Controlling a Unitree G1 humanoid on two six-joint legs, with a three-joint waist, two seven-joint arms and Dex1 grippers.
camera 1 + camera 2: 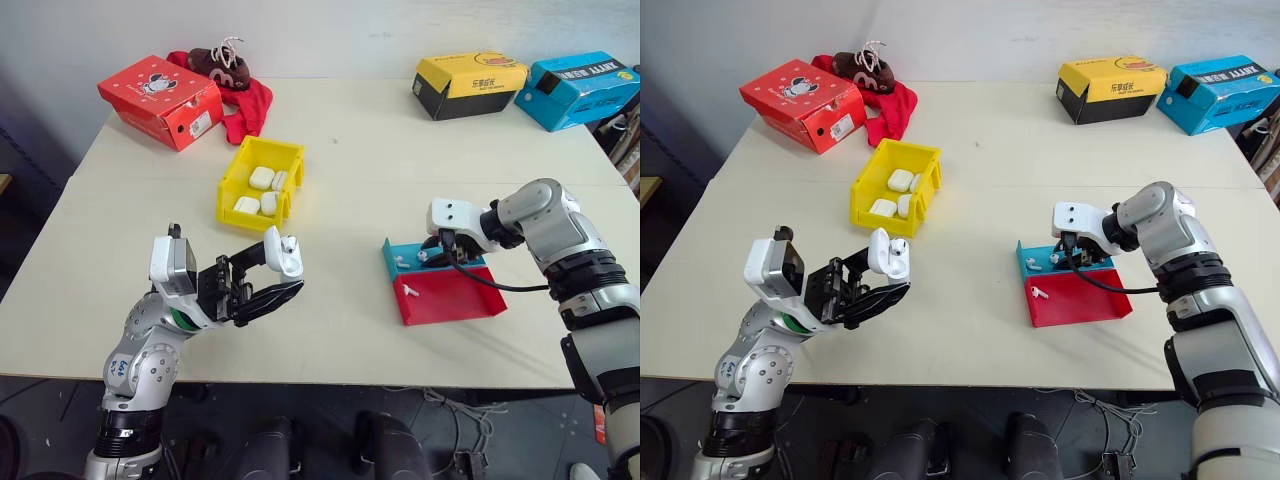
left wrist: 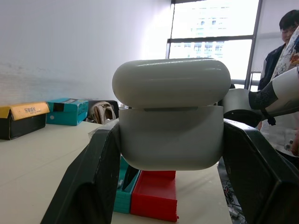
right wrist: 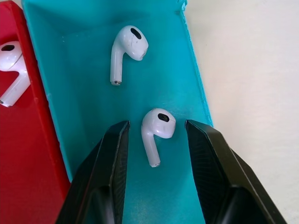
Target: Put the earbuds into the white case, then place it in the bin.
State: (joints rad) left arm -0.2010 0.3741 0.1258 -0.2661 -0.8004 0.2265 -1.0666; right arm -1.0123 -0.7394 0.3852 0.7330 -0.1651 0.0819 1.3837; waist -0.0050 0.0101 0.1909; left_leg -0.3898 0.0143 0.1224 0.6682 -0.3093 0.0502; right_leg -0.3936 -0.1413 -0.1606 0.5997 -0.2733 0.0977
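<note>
The two eye views look forward and down from the head over the table (image 1: 360, 180), taking in both arms and the far boxes; they share nearly the whole scene, slightly offset sideways. The left wrist view looks along the left gripper (image 2: 170, 154), level across the table toward the window, very close to the case (image 2: 170, 116), and shares the tray (image 2: 154, 196) with the eye views. The right wrist view looks steeply down between the right gripper (image 3: 156, 140) fingers, very near the tray's blue part
</note>
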